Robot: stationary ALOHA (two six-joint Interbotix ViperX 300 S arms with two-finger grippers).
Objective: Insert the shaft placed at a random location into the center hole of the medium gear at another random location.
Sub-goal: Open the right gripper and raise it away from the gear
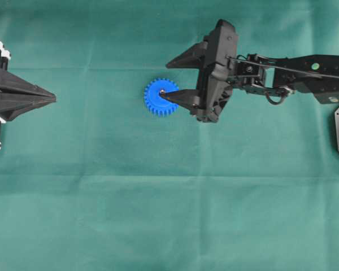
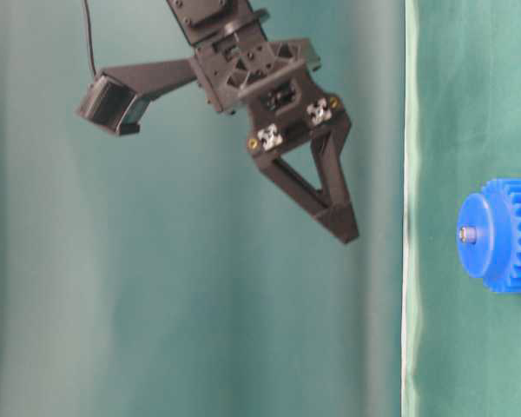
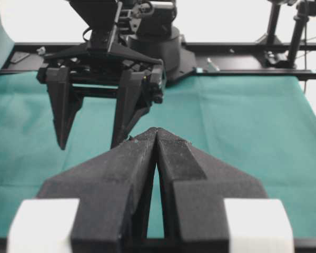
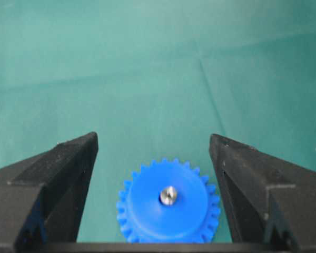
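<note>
One medium gear (image 4: 168,208), one shaft (image 4: 168,195) seated in it, is framed between the right gripper's (image 4: 154,153) spread jaws, untouched; the left gripper's (image 3: 156,138) jaws are pressed together.

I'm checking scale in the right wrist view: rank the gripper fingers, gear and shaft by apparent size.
1. Right gripper's fingers, enlarged by nearness to the camera.
2. Medium gear.
3. Shaft, standing in the gear's hub.
</note>
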